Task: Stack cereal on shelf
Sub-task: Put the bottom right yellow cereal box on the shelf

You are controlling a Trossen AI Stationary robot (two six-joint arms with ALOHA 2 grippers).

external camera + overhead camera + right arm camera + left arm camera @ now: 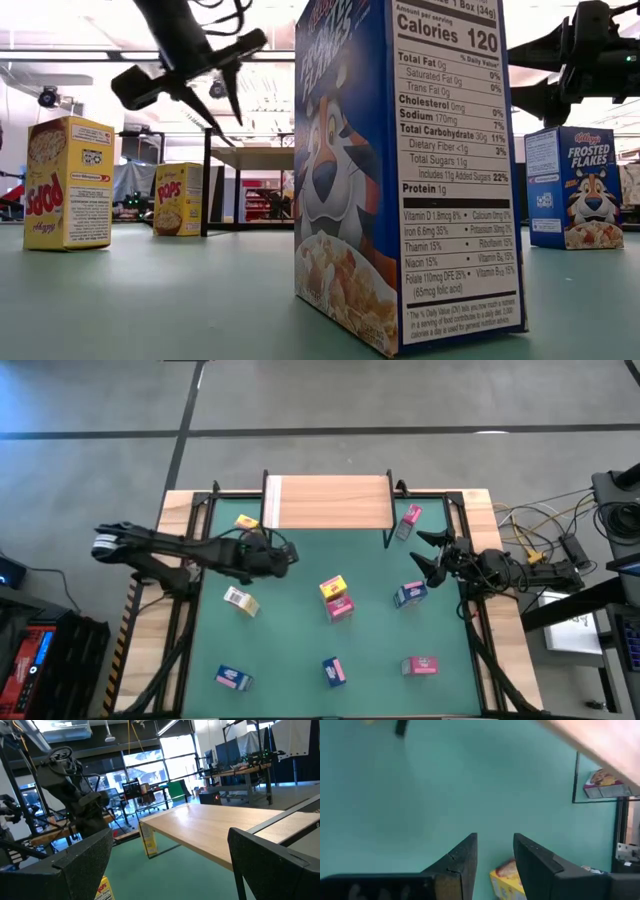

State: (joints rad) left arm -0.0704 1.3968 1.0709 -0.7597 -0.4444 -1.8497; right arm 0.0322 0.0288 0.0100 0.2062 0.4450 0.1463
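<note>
The wooden shelf (328, 502) stands on black legs at the mat's far edge, its top bare. Several cereal boxes sit scattered on the green mat: yellow ones (246, 522) (240, 600) (333, 588), pink ones (409, 520) (340, 605) (420, 665), blue ones (410, 594) (233, 678) (334, 671). My left gripper (290, 555) hovers above the mat left of centre, open by a narrow gap (495, 840), with a yellow box (507, 880) below it. My right gripper (430, 550) hangs wide open (170, 835) above the blue box at right, facing the shelf (210, 830).
Black frame rails run along both sides of the mat (200, 630). A blue box (400, 170) stands close before the low camera and hides the mat's middle. Cables and equipment (560, 550) lie beyond the table's right edge. Bare mat shows in front of the shelf (330, 550).
</note>
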